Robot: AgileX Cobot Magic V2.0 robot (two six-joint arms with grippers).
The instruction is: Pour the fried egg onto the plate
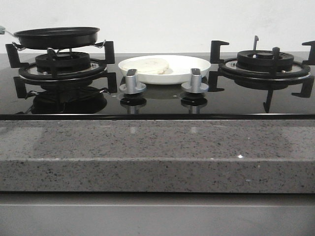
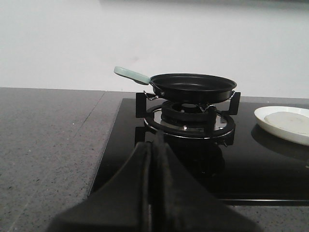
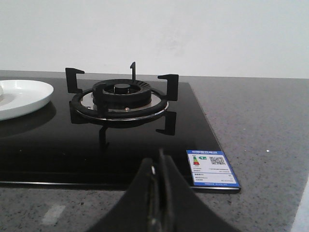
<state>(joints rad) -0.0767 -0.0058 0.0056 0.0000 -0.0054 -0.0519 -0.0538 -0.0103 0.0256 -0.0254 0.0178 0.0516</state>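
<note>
Plate (image 1: pixel 189 63) is glossy white; fried egg (image 1: pixel 151 65) on it pale cream. Left of plate, frying pan (image 1: pixel 57 37) black w/ mint-green handle (image 2: pixel 131 75). Hob glass (image 1: pixel 236 101) black, knobs (image 1: pixel 132 81) silver, counter (image 1: pixel 147 147) speckled grey.

Plain white wall (image 1: pixel 162 19) at the back, speckled grey stone worktop (image 1: pixel 147 152) up front, glossy black glass hob (image 1: pixel 157 101) sunk into it, lit soft and even.

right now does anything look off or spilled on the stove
Nothing spilled or damaged. The fried egg lies pale side up in the plate, which sits between the burners. The frying pan rests level on the left burner. Both grippers are shut and empty.
</note>
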